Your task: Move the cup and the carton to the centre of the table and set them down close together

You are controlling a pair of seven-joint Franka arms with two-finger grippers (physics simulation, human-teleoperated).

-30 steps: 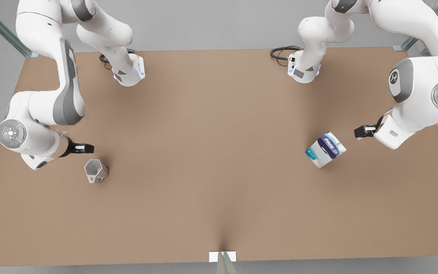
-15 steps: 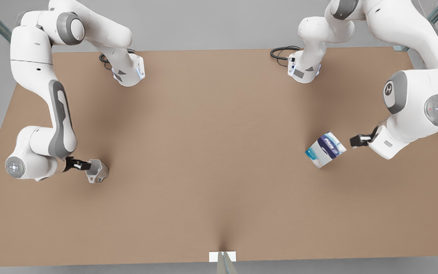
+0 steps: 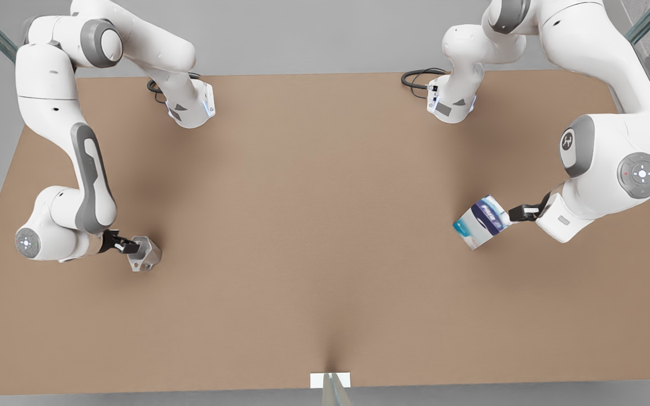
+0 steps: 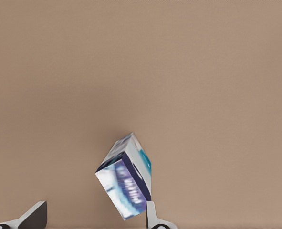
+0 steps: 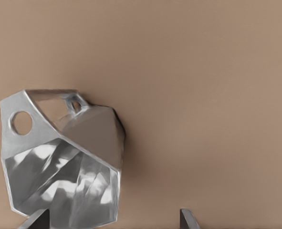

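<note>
Both grippers sit at their objects, fingers spread, nothing lifted.

The left gripper [image 3: 510, 213], on the front view's right, has reached the carton [image 3: 482, 221] at about 3 o'clock on the table [image 3: 325, 225]; its fingers [image 4: 155, 218] stand wide, one just beside the carton [image 4: 125, 182]. The right gripper [image 3: 128, 246] is at the cup [image 3: 144, 254] near 9 o'clock, fingers [image 5: 188, 220] apart around the cup [image 5: 64, 162]. Cup and carton lie well apart.
</note>
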